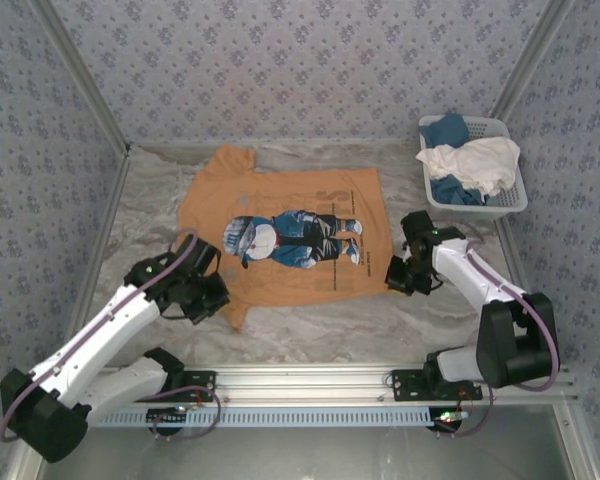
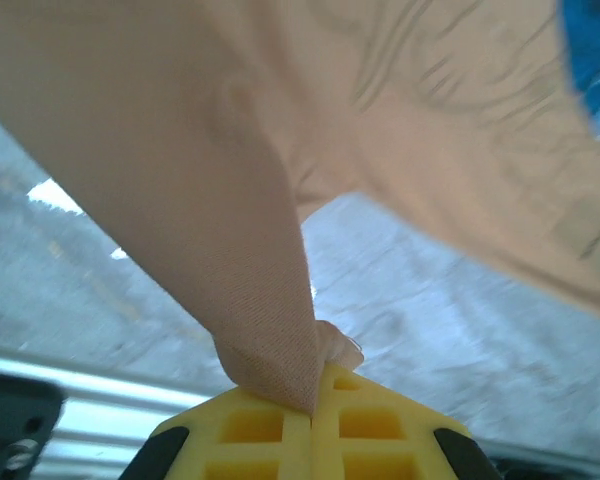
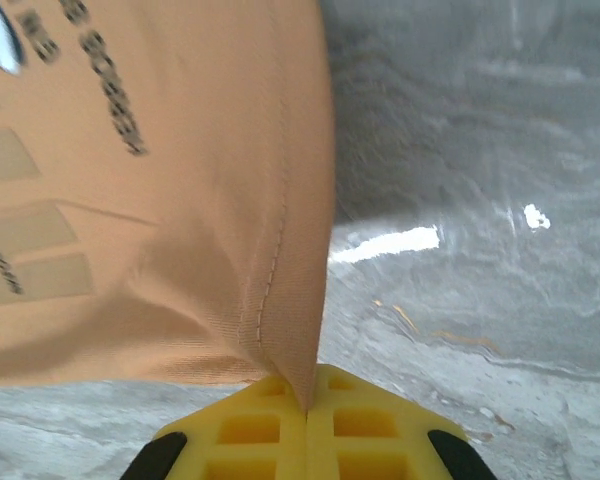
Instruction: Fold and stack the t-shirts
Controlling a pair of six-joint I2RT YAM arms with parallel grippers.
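**Marbled table, two things on it**

The grey-white marbled table (image 1: 310,335) spans the middle of the top view. An orange t-shirt (image 1: 290,215) lies spread at centre (print upward). A white lattice basket (image 1: 485,210) stands at upper right, apart from it.

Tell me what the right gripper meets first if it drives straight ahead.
The orange t-shirt itself: the right gripper is shut on its edge, so cloth lies directly ahead, with the marble table probably beyond.
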